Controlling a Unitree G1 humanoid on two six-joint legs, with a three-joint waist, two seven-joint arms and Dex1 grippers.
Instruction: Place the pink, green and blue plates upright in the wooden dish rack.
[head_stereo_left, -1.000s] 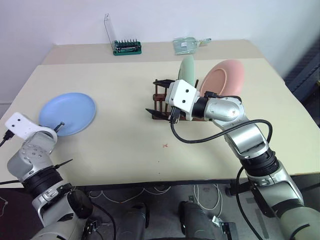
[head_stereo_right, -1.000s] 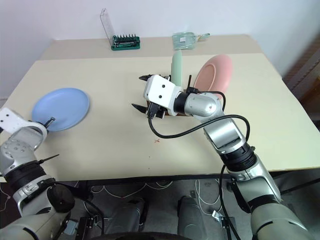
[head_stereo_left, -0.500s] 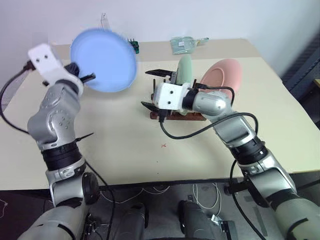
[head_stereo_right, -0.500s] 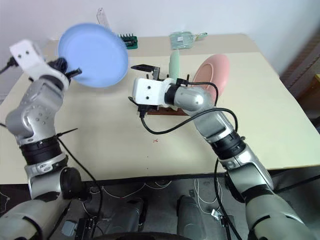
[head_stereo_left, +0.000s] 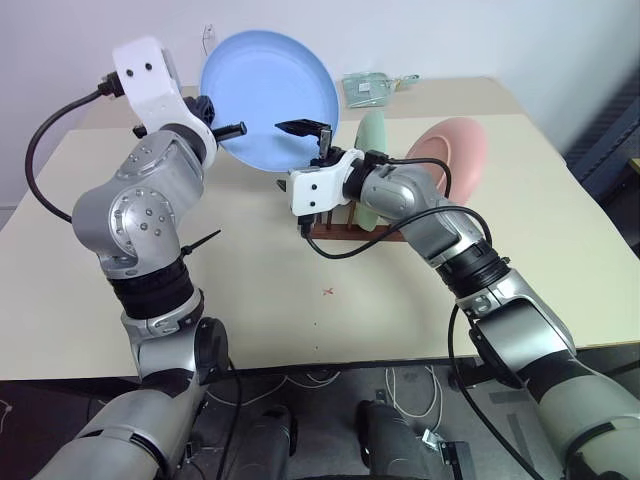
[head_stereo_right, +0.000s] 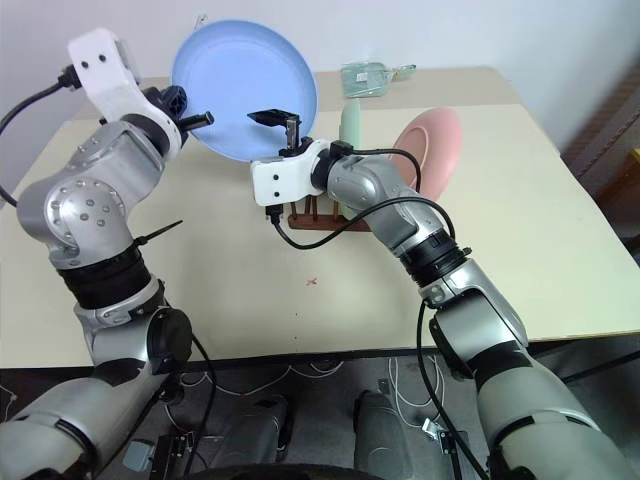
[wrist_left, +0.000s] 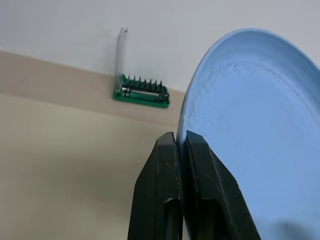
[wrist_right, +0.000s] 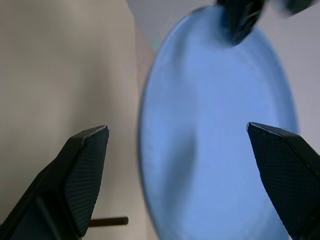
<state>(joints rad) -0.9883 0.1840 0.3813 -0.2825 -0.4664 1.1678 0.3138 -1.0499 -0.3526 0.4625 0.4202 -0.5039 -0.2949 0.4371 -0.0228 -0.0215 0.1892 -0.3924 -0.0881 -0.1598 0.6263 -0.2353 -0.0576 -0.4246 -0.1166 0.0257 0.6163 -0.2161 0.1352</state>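
Note:
My left gripper (head_stereo_left: 213, 126) is shut on the rim of the blue plate (head_stereo_left: 268, 100) and holds it tilted in the air over the back of the table; the left wrist view shows the black fingers (wrist_left: 167, 165) pinching the rim. My right gripper (head_stereo_left: 292, 172) stands open beside the plate's lower right edge, its jaws wide on either side of the blue plate (wrist_right: 215, 130). The green plate (head_stereo_left: 373, 135) stands upright in the wooden dish rack (head_stereo_left: 345, 228). At the rack's right end the pink plate (head_stereo_left: 450, 150) stands leaning.
A green tool holder (wrist_left: 142, 91) with small spikes sits by the wall at the back of the table. A clear packet (head_stereo_left: 372, 88) lies at the back right. The pale table (head_stereo_left: 250, 290) has free room in front of the rack.
My left gripper lifted the blue plate off the table's left side and carried it up and to the right. My right gripper rolled, opened wider and moved toward the plate.

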